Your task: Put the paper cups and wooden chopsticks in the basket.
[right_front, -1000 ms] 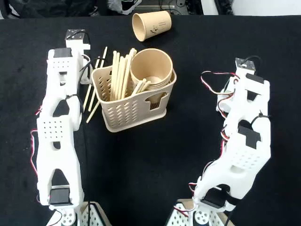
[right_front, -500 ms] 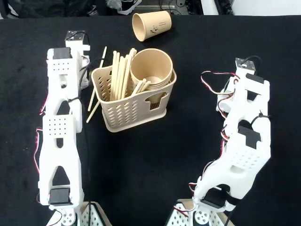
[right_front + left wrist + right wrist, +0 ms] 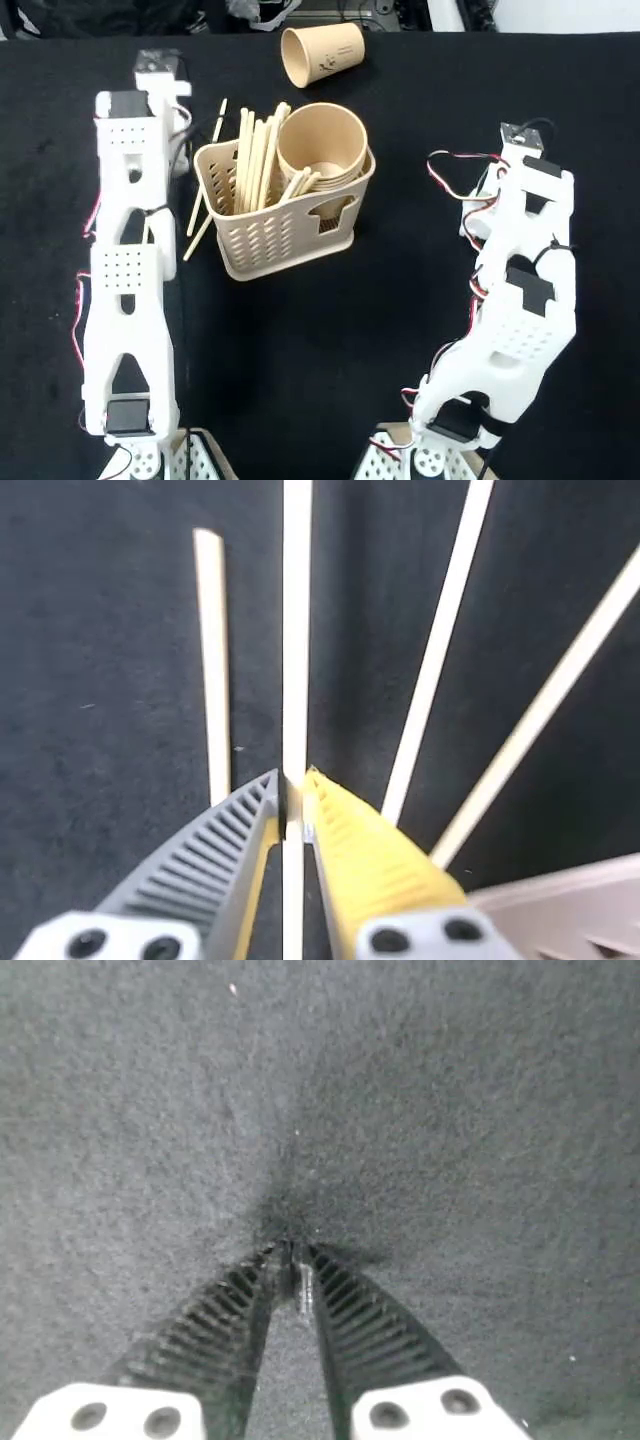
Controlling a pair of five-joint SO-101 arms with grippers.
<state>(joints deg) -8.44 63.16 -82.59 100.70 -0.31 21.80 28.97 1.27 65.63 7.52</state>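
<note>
To the right of the basket (image 3: 270, 245) and well apart from it, the right end effector (image 3: 295, 1280) has its fingers pressed together on nothing, tips at the black counter (image 3: 400, 320). The basket holds nested paper cups (image 3: 322, 140) and a bundle of wooden chopsticks (image 3: 256, 160); just to its left, the left end effector (image 3: 294, 802) is clamped tight on one loose chopstick (image 3: 296, 630), with three more chopsticks (image 3: 437, 650) lying beside it on the counter. Beyond the basket, a single cup (image 3: 322, 53) lies on its side.
</note>
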